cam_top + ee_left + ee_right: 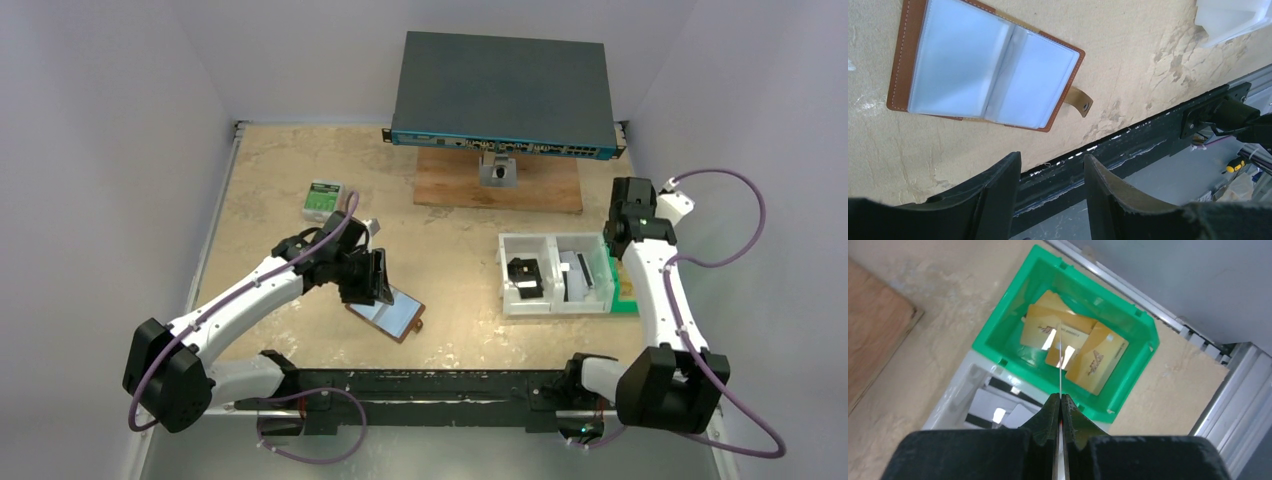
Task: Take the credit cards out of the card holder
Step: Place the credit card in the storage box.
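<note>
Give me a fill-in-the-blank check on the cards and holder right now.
The card holder lies ____ on the table.
The right gripper is shut on a thin card over the ____ bin.
The left gripper, jaws apart, holds ____.
The cards inside that bin are ____ in colour.
Missing: open; green; nothing; gold.

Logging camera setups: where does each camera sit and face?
Top external: above and behind, looking down at the beige table; both arms visible.
Left wrist: over the open brown leather card holder; open left gripper visible.
Right wrist: over the green plastic bin; right gripper pinching a thin card.
Shared: top and left wrist show the card holder.
</note>
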You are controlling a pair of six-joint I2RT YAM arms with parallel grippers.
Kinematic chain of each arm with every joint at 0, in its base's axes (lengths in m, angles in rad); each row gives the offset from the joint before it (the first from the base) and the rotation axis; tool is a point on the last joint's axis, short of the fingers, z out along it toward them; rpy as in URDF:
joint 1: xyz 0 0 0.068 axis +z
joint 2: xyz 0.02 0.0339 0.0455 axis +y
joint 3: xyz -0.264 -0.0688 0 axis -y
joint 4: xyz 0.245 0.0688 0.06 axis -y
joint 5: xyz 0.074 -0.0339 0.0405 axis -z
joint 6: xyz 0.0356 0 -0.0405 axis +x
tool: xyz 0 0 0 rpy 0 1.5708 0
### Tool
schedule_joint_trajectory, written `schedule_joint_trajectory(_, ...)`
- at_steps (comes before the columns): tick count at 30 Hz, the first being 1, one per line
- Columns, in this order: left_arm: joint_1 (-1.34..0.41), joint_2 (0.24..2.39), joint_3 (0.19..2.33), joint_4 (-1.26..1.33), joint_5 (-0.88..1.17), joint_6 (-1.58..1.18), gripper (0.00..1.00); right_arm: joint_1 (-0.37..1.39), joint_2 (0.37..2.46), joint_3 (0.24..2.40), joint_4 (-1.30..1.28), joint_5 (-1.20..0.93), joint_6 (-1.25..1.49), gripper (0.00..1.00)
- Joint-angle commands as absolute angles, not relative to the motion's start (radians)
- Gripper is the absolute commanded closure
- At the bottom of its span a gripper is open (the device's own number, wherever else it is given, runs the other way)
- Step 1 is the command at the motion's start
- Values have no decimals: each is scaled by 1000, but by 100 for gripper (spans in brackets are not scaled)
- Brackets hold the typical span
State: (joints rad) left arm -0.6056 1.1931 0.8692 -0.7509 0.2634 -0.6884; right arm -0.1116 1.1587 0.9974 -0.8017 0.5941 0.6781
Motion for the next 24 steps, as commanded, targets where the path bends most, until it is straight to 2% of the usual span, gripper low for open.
schedule_joint_trajectory(1, -610, 1194, 907, -774, 293, -648, 51, -165, 1215, 1054, -798, 701, 662, 100)
schedule_joint_trajectory(22, -610, 1192, 941, -827, 265, -633, 51, -222, 1407, 1034, -715, 662, 728, 100)
schedule_joint_trajectory(24, -609, 1193, 937, -824, 265, -636, 51, -222, 1414, 1024, -708, 642, 722, 96)
